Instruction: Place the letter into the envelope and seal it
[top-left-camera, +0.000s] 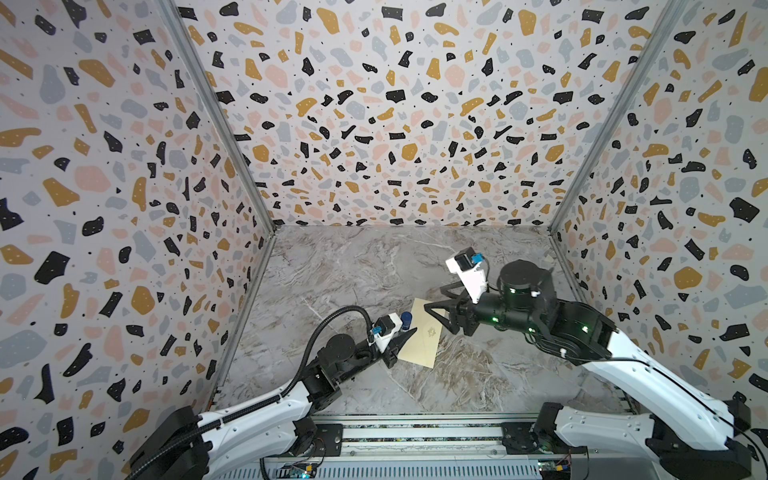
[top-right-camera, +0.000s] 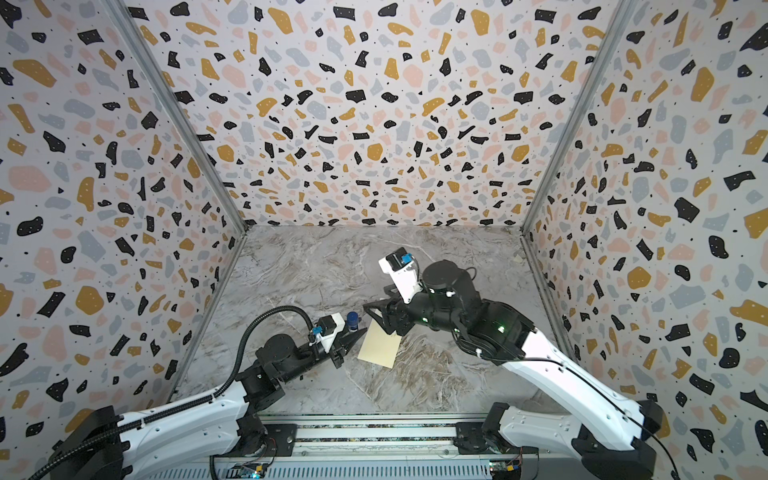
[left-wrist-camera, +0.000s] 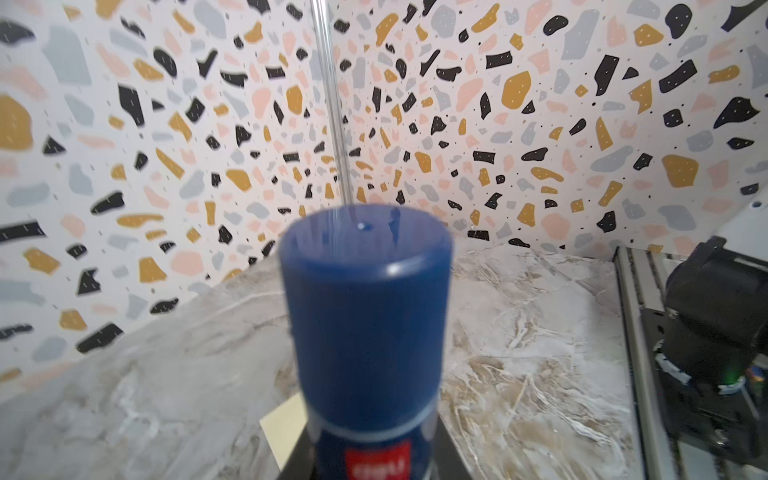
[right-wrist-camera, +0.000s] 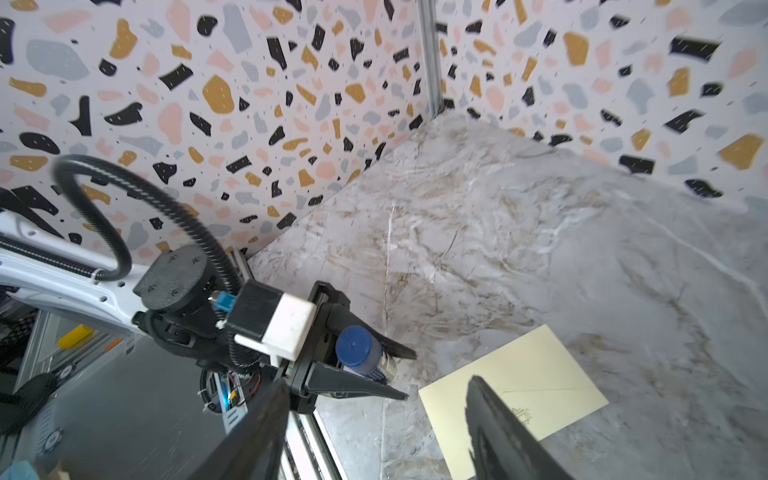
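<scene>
The pale cream envelope (top-left-camera: 420, 338) (top-right-camera: 380, 345) (right-wrist-camera: 536, 370) lies flat on the marble table, the face with its small dark emblem turned up. A corner of the envelope (left-wrist-camera: 284, 424) shows in the left wrist view. The letter does not show in any view. My left gripper (top-left-camera: 409, 327) (top-right-camera: 358, 330) (left-wrist-camera: 374, 467) (right-wrist-camera: 410, 376) is shut on a blue-capped glue stick (top-left-camera: 406, 319) (left-wrist-camera: 365, 311) (right-wrist-camera: 360, 353), held upright just left of the envelope. My right gripper (top-left-camera: 436, 299) (top-right-camera: 375, 298) (right-wrist-camera: 378, 386) is open over the envelope's far end, with nothing between its fingers.
Patterned walls close in the table (top-left-camera: 353, 266) on the left, the back and the right. A metal rail (top-left-camera: 415, 434) with both arm bases runs along the front edge. The two grippers are close together near the envelope.
</scene>
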